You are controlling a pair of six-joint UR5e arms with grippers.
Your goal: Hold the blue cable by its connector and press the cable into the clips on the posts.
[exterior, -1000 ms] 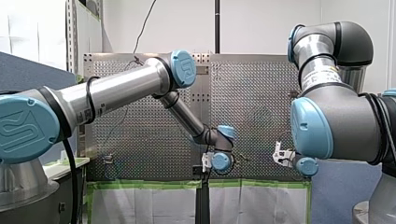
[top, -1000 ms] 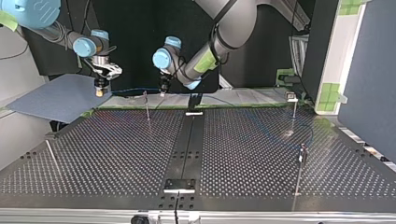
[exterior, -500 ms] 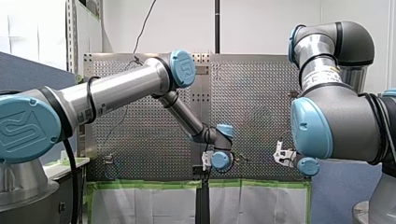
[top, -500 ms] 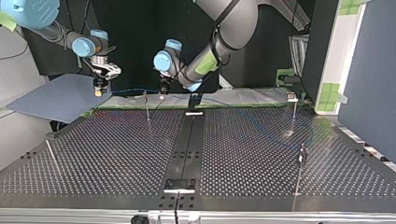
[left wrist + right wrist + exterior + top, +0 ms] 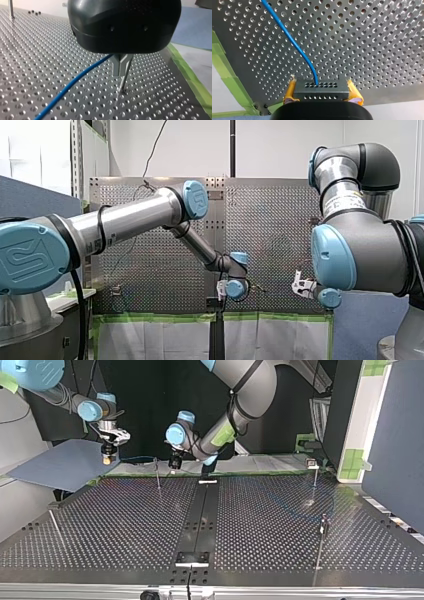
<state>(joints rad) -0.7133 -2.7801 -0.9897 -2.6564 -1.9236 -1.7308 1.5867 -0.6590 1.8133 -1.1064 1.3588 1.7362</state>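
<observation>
Comparing with a second ago, we see that my left arm has moved in the top view. Its blue wrist joint sits slightly lower, and my left end effector (image 5: 175,463) hangs closer to the far edge of the counter (image 5: 125,525), just beside a thin post (image 5: 157,474). In the front view the same wrist has drawn slightly further out over the counter. My right end effector (image 5: 106,456) has barely shifted and hangs at the edge of the blue mat (image 5: 60,465).

Much is hidden. In the left wrist view the black housing (image 5: 125,25) fills the upper half but leaves the grey gripping fingers showing below it, so we can tell that my left end effector is clenched. Just behind the fingers stands the post. The blue cable (image 5: 315,78) comes out from under the housing at the fingers' edge and trails off across the counter. The housing masks the post's top, so we cannot tell whether the cable is seated there. In the front view both end effectors are small but visible beside their own wrists.

My right end effector is clenched. In the right wrist view its yellow pads (image 5: 290,91) press on both ends of the dark perforated connector (image 5: 321,88). The cable leaves the connector's middle and curves away over the counter, whose edge carries green tape (image 5: 223,67).
</observation>
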